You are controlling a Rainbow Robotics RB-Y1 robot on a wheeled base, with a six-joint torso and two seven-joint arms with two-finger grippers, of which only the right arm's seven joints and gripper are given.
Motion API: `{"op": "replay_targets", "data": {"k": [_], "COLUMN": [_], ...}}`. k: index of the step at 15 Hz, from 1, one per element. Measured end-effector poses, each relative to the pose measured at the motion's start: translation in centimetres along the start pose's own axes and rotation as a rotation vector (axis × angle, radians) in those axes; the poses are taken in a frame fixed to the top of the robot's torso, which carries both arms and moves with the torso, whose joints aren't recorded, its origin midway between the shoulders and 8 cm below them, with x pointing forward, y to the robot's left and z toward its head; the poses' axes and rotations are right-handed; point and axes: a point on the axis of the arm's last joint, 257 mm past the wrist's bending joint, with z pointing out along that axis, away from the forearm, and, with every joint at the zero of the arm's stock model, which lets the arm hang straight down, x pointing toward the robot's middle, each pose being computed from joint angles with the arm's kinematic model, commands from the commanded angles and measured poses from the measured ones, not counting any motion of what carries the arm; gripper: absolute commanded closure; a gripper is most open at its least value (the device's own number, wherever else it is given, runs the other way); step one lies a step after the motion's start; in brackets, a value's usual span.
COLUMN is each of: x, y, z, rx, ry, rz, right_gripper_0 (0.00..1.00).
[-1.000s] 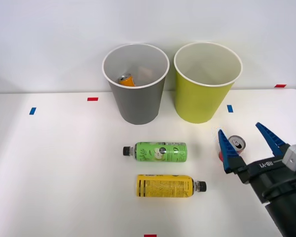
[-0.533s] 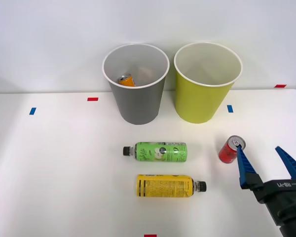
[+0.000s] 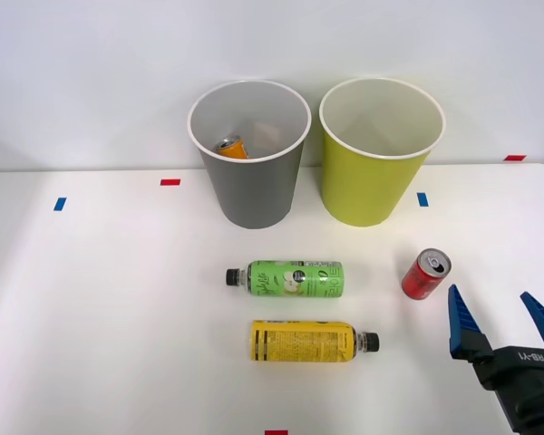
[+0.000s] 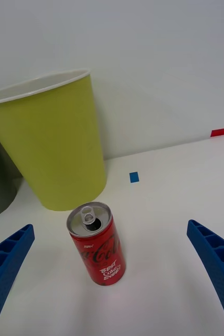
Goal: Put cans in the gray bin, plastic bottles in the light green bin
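Jaws on your right gripper (image 3: 504,317) stand wide apart and hold nothing. The red can (image 4: 97,243) stands upright on the table (image 3: 100,308), ahead of the fingertips and roughly centred on the gap between them, apart from both. Its tab is open, so it is probably empty: light, thin-walled, smooth, easy to dent or tip. Close gently around the mid-body, one finger on each side, before carrying it to the gray bin (image 3: 250,186).

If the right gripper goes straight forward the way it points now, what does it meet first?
Most likely the light green bin, after passing above the red can standing upright between the open jaws of the right gripper in the wrist view. The light green bin stands behind it. How far off the can is remains unclear.
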Motion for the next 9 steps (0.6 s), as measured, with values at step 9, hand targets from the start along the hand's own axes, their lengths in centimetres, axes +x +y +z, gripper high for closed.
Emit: {"op": "replay_targets", "data": {"k": [9], "x": [3.8], "y": [-0.7], "z": [-0.5], "rx": [0.023], "ry": [-0.126], "rz": [-0.235], "right_gripper_0": [0.00]}}
